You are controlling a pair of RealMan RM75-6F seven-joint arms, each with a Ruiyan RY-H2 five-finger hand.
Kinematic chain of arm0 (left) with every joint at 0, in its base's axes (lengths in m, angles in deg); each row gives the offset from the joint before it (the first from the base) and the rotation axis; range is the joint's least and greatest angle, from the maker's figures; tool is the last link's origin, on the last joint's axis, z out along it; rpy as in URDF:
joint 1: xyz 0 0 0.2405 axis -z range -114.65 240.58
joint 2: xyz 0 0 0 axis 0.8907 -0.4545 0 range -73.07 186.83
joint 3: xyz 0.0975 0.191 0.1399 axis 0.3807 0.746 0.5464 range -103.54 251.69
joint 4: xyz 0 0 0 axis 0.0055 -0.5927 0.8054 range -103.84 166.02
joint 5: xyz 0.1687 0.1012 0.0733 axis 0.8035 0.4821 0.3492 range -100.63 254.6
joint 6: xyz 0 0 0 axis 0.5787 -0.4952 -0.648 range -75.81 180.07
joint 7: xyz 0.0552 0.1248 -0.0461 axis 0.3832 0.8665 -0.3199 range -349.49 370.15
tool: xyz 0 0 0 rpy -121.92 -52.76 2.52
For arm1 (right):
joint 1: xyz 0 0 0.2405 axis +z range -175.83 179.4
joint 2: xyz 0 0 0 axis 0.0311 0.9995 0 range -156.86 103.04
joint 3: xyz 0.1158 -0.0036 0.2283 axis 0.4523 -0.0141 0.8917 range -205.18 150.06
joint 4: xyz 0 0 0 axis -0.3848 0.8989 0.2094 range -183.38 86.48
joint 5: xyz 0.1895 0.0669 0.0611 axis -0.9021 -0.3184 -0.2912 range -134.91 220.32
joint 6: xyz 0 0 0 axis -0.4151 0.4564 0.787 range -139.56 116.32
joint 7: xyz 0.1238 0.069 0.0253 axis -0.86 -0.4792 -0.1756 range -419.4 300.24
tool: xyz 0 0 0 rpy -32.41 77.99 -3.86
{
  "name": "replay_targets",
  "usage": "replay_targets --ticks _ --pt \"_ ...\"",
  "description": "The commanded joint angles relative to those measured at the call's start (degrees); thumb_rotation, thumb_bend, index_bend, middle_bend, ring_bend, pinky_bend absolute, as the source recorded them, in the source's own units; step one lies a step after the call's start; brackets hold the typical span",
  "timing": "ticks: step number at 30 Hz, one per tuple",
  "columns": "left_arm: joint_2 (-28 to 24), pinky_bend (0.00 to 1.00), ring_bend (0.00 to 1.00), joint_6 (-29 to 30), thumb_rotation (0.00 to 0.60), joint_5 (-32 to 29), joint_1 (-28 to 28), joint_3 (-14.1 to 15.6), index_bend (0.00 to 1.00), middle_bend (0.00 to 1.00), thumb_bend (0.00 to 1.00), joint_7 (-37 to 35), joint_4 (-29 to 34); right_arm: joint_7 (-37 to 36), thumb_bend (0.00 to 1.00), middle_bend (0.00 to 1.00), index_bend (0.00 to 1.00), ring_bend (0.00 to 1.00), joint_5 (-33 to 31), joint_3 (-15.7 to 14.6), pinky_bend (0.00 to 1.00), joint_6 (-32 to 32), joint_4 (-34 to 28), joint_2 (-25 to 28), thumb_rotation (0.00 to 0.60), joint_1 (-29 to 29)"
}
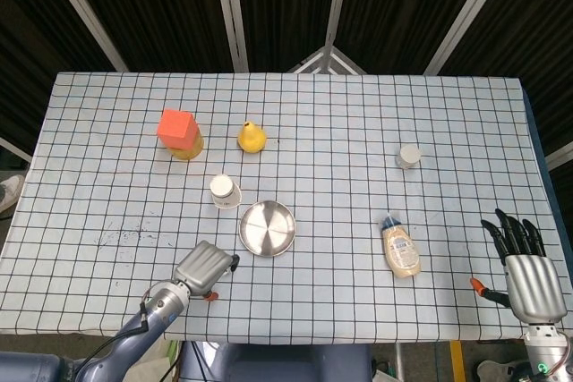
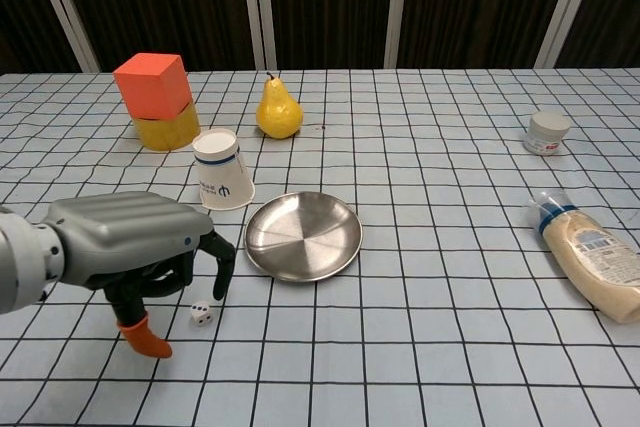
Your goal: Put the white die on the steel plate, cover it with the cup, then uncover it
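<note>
Though round, shiny steel plate (image 2: pixel 303 235)

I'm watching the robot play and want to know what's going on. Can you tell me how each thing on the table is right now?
left hand: over the die, fingers curled down, holding nothing
right hand: open, at the table's edge
die: on the table, not picked up
cup: upside down, beside the plate
plate: empty
pear: upright
bottle: lying on its side
jar: upright, lid on
</note>
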Motion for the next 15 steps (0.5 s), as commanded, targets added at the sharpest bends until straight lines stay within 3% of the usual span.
replay_targets --ticks 1,9,15 --pt "2.6 0.76 0.8 -0.2 0.6 -4.1 3.0 -1.8 0.42 0.89 0.18 1.1 -3.3 0.1 0.14 0.03 0.16 0.09 -0.4 0.1 0.0 -0.2 0.2 -0.1 0.6 0.1" --pt "1.4 0.76 0.8 -1.7 0.6 -8.2 6.5 -3.2 0.43 0.88 0.18 1.4 -3.8 0.6 0.14 0.03 0.16 0.09 -0.7 0.1 0.0 -0.6 0.4 -0.3 0.6 0.2" --pt "-1.3 0.76 0.79 -2.5 0.6 -9.2 8.0 -2.3 0.47 0.88 0.18 1.4 -1.6 0.7 0.14 0.03 0.16 0.09 -0.9 0.1 0.0 -0.3 0.2 -0.1 0.6 0.0"
